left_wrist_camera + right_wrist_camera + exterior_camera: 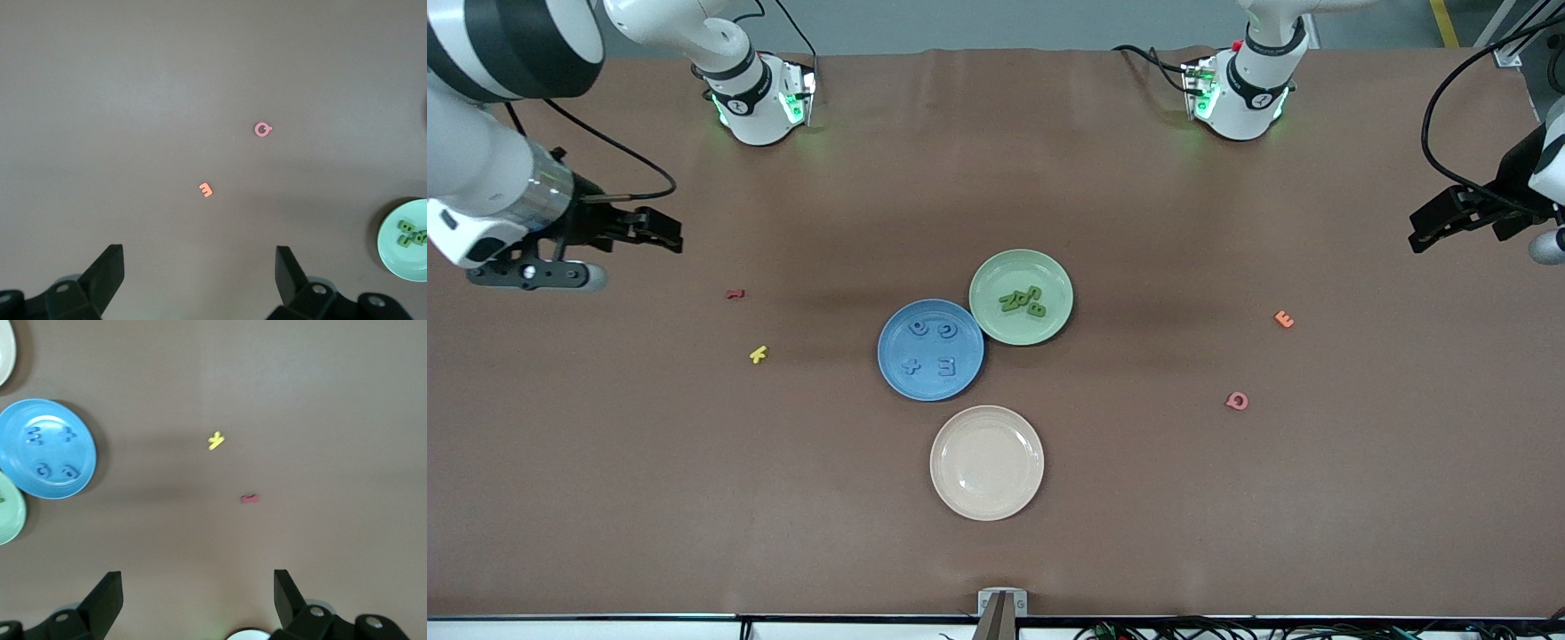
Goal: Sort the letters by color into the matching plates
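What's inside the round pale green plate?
Small green foam letters piled in the round pale green plate. They overlap, so their count and whatever lies beneath are hidden.

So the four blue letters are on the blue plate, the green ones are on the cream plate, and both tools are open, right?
Not quite. The green letters lie on the green plate, as the front view shows; the cream plate holds nothing. The rest stands.

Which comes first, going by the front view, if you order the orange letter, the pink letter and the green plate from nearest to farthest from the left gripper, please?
From the left gripper, open over the left arm's end of the table:
1. Orange letter, on the bare table, nearest.
2. Pink letter, closer to the front camera than the orange one.
3. Green plate, mid-table beside the blue plate, farthest.
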You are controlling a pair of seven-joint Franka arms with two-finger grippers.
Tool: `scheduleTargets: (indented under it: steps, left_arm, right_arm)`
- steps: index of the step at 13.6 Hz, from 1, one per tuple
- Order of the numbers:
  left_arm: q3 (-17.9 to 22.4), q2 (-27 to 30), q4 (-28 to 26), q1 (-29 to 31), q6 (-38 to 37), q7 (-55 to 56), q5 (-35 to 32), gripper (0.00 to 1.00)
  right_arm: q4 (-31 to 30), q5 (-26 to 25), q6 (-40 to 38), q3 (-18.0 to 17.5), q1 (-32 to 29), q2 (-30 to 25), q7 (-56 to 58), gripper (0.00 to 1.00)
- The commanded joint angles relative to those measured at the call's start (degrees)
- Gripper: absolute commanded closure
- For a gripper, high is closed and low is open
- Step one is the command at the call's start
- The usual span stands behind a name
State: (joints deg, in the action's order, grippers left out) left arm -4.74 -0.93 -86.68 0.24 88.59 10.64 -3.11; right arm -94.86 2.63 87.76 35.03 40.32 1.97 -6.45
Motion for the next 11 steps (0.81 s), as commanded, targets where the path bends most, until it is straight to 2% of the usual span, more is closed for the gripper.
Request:
scheduleTargets:
  steps: [1,4,5,6,7,11]
  left_arm:
    - [2.37,1.36,-1.82,-2.78,0.0,-0.71,0.82,0.0]
    - [2.37,2.86,-3.14,-2.26,0.0,-0.8,0.82,0.0]
    - [2.37,3.56,-3.23,-2.17,0.0,-0.8,0.82,0.0]
    - [2.28,3.65,-3.4,-2.26,0.0,-0.71,0.91,0.0]
    - [2.11,3.56,-3.32,-2.35,0.0,-0.8,0.91,0.0]
    - [1.93,2.68,-3.58,-2.7,2.11,-0.71,0.82,0.0]
  right_arm:
    - [0.55,-2.02,-0.05,-1.02,-1.64,-1.53,1.7,0.0]
    - [1.08,-2.02,0.04,-2.25,-2.87,-1.27,1.62,0.0]
    - [1.25,-1.93,0.04,-3.9,-4.44,-1.27,1.53,0.0]
    - [1.87,-1.93,-0.13,-8.01,-8.2,-1.27,1.09,0.0]
    - [1.96,-2.02,0.04,-13.71,-13.54,-1.18,0.92,0.0]
    - [2.66,-1.93,-0.05,-41.03,-40.34,-1.1,0.91,0.0]
